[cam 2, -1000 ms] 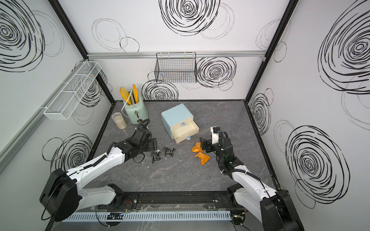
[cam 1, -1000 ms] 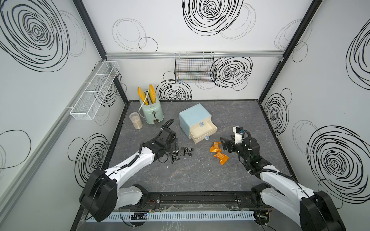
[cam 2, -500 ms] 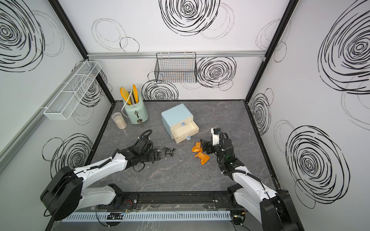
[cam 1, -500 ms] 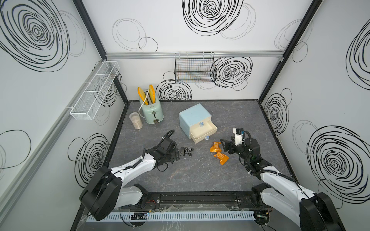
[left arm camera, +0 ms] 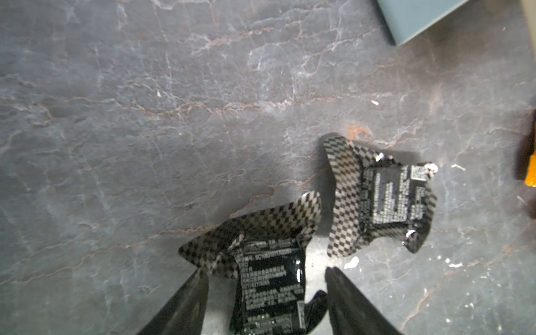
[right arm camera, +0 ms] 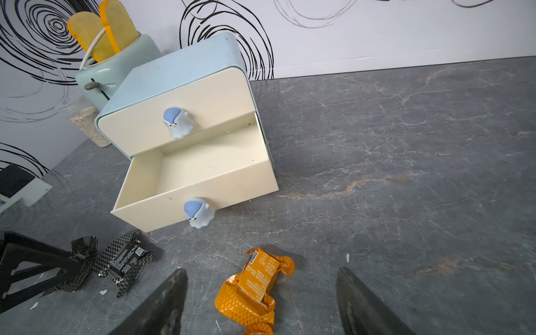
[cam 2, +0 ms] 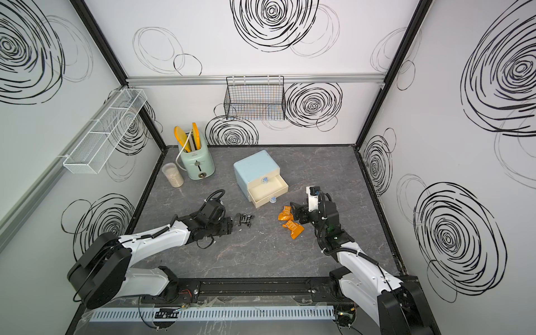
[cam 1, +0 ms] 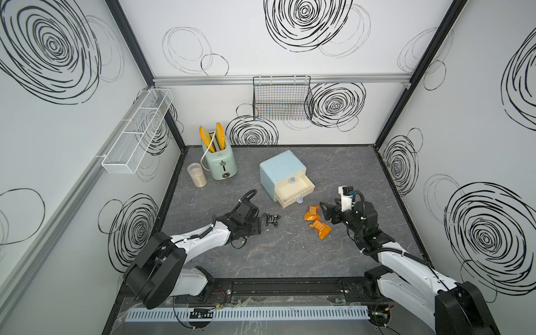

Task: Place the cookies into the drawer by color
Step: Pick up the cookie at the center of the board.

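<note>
Two black checkered cookies lie left of the drawer. The nearer one point(left arm camera: 269, 278) sits between the fingers of my left gripper point(left arm camera: 265, 290), which is open, with a gap on each side; the other point(left arm camera: 383, 197) lies just beyond. In both top views that gripper point(cam 1: 262, 222) point(cam 2: 236, 222) is low at the black pair point(cam 1: 272, 219). Two orange cookies point(cam 1: 312, 212) point(cam 1: 320, 228) lie on the floor. My right gripper point(right arm camera: 262, 272) is open wide, held above the table to the right of the orange cookies point(right arm camera: 255, 284). The pale blue drawer point(cam 1: 282, 171) has its lower tray point(right arm camera: 203, 162) pulled out and empty, its upper front shut.
A mint toaster point(cam 1: 220, 159) with two bread slices and a small jar point(cam 1: 197, 175) stand at the back left. A black wire basket point(cam 1: 281, 101) hangs on the back wall and a white mesh shelf point(cam 1: 136, 130) on the left wall.
My left gripper has come down and forward onto the black cookies, and its jaws have narrowed around the nearer one. The right arm has hardly moved.
</note>
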`<state>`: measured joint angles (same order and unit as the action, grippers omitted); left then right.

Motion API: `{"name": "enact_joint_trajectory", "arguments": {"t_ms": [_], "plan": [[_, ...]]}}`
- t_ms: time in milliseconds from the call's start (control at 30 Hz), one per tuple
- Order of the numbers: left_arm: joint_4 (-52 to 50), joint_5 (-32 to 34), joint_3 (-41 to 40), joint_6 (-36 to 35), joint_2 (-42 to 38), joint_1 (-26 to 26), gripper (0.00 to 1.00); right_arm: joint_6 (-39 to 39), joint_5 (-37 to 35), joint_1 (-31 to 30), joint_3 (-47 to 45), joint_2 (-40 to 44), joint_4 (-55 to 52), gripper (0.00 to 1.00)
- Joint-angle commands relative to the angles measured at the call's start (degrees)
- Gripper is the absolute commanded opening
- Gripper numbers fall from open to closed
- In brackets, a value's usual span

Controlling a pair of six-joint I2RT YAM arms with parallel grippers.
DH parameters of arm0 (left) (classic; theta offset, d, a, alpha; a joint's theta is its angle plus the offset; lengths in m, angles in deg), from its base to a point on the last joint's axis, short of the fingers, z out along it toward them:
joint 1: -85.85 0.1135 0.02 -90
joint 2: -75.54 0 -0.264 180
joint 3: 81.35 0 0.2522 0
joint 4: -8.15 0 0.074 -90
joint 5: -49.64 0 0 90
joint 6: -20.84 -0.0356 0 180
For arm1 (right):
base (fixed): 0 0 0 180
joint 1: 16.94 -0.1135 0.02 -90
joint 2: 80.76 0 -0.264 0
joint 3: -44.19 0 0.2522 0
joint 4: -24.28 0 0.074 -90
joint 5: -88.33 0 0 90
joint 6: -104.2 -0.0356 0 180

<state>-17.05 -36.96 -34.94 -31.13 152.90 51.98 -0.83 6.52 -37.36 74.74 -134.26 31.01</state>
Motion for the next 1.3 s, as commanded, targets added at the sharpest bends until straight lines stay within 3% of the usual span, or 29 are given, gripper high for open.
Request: {"name": "enact_joint_trajectory", "arguments": {"t_ms": [0, 267, 467, 700, 800, 1067, 1267], "plan": [[2.26, -0.4, -0.56, 0.31, 1.08, -0.41, 0.63, -0.55, 0.25, 0.12, -0.66, 1.07, -0.71, 0.82], [2.39, 0.51, -0.59, 0.04, 2.81, -0.93, 0.52, -0.62, 0.15, 0.21, -0.98, 1.2, -0.67, 0.82], [2.59, 1.74, -0.6, -0.83, 4.37, -1.86, 0.5, -0.7, 0.25, 0.34, -1.14, 1.2, -0.63, 0.82], [-0.62, 5.27, 1.08, -3.91, 4.07, -2.6, 0.26, -0.47, 0.77, 0.37, -0.97, 1.2, -0.84, 0.82], [-1.78, 4.9, 1.8, -6.17, 0.42, -2.87, 0.21, -0.19, 1.67, 0.47, -0.58, 1.12, -1.04, 0.82], [-4.38, -2.21, 6.12, -15.11, -9.66, -3.52, 0.18, 1.16, 11.7, 0.58, 2.68, -0.58, -2.84, 0.82], [-9.62, -2.63, 13.7, -20.5, -10.74, -6.95, 0.17, 1.62, 23.77, 0.4, 7.79, -3.47, -5.84, 0.81]]}}
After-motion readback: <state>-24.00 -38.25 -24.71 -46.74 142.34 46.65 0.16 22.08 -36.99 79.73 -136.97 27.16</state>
